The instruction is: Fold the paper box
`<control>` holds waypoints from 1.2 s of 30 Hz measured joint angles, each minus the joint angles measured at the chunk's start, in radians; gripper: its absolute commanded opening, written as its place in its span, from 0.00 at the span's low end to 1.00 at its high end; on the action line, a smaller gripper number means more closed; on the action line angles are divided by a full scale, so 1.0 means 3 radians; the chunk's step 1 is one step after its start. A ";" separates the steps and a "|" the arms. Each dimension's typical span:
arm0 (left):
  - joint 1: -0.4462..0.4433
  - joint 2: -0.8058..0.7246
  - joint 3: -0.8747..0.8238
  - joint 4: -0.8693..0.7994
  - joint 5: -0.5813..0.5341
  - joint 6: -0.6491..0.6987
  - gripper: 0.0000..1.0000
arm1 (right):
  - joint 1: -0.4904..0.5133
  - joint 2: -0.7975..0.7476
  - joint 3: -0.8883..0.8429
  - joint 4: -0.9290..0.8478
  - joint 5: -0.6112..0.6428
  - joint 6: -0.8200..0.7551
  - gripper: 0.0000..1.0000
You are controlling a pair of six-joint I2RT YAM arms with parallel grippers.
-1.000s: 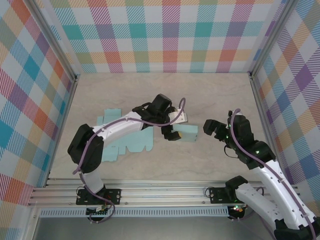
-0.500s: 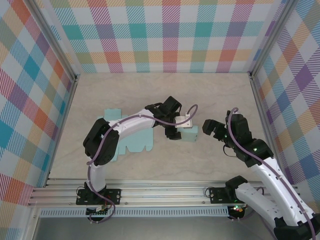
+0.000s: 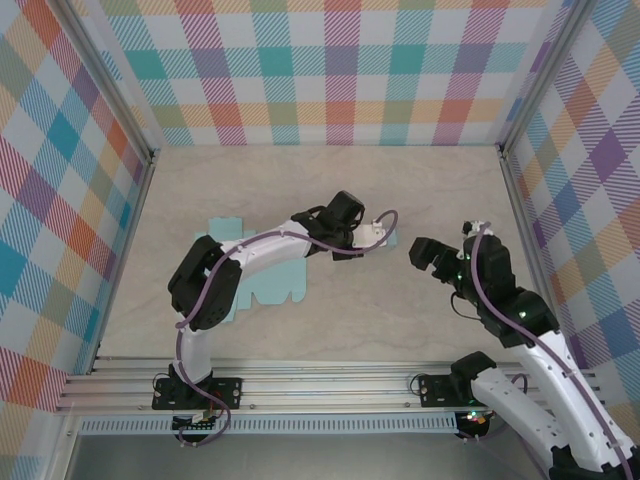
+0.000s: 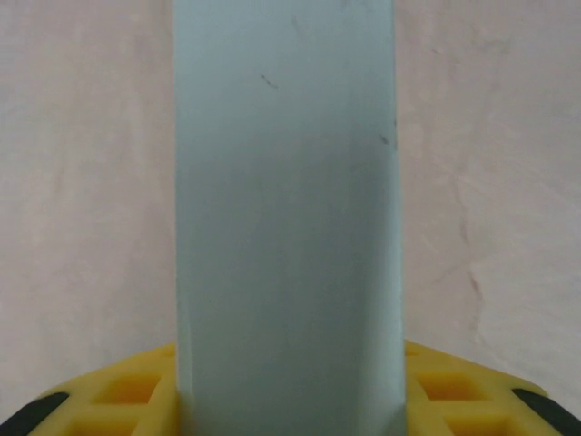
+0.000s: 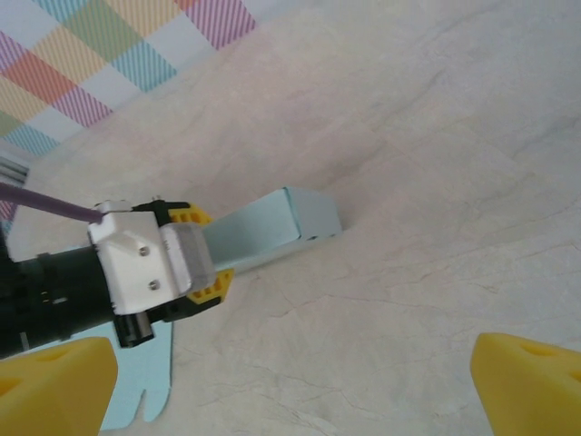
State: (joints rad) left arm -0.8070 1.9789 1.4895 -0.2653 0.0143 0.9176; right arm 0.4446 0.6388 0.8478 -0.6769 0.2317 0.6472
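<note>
The paper box is light blue card. Separate flat card lies on the table under my left arm. The folded box is to the right of it. My left gripper is shut on the box: the yellow fingers press it from both sides, and the blue strip stands between the pads. My right gripper hovers open to the right of the box's end, apart from it, with nothing between its yellow fingertips.
The table top is pale marbled board, fenced by checked walls at the back and on both sides. A metal rail runs along the near edge. A cut-out tab of the flat card lies under my left arm.
My left gripper has closed from wide open onto the folded box, which now sits under it. My right gripper has shifted slightly and stays open.
</note>
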 measured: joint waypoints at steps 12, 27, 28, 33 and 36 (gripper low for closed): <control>-0.0080 0.0933 0.0739 0.0918 -0.0516 0.0284 0.49 | 0.0000 -0.0642 -0.0072 0.0196 0.0045 0.0000 1.00; -0.0182 0.0757 0.0243 0.0963 -0.0393 -0.0037 1.00 | 0.0000 -0.0450 -0.0081 0.0201 0.0262 -0.0001 1.00; -0.0192 0.0610 0.0072 0.0987 -0.0378 -0.0109 1.00 | 0.0000 -0.0429 -0.0081 0.0209 0.0277 -0.0001 1.00; -0.0225 -0.0441 -0.0819 0.1244 -0.0421 -0.0617 1.00 | 0.0000 -0.0189 -0.0072 0.0294 0.0225 0.0000 1.00; -0.0223 -0.1190 -0.1325 0.1462 -0.0581 -0.1108 1.00 | 0.0000 0.0099 -0.0041 0.0387 0.0053 -0.0001 0.98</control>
State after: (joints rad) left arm -0.8738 1.6218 1.0920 0.1734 -0.1600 0.5854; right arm 0.4446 0.6685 0.8356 -0.5610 0.2478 0.6468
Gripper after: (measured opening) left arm 0.999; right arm 0.991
